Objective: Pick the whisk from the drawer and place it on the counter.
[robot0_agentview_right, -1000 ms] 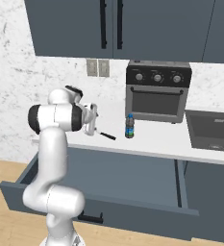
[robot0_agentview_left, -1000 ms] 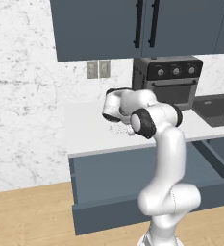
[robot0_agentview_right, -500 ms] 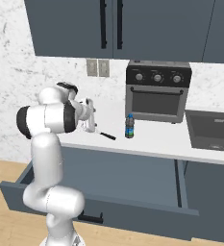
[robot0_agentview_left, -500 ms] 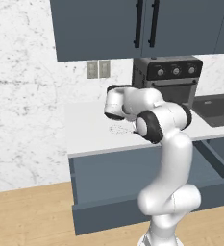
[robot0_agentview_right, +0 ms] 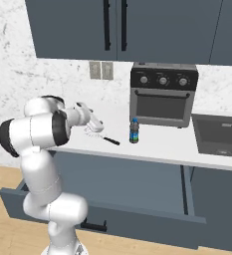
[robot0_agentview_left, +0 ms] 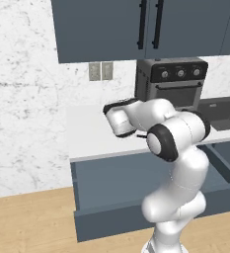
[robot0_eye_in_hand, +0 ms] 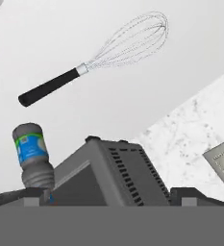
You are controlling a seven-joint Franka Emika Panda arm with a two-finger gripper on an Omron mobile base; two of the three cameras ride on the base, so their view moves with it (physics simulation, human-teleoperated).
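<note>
Whisk (robot0_eye_in_hand: 101, 58) lies flat on the counter (robot0_agentview_right: 157, 139), touching nothing, wire head at 2 o'clock of its dark handle. Bottle (robot0_agentview_right: 134, 130) stands just beside the handle end, oven (robot0_agentview_right: 162, 100) behind. Drawer (robot0_agentview_right: 137, 199) is pulled out, inside partly hidden by the arm. Gripper (robot0_agentview_right: 95, 124) is empty; its opening can't be made out, fingertips cut off in the hand view.

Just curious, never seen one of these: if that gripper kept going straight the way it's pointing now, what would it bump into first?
Probably the counter beside the whisk, which lies flat there. The toaster oven and blue bottle sit off to one side. Depth is hard to judge.
</note>
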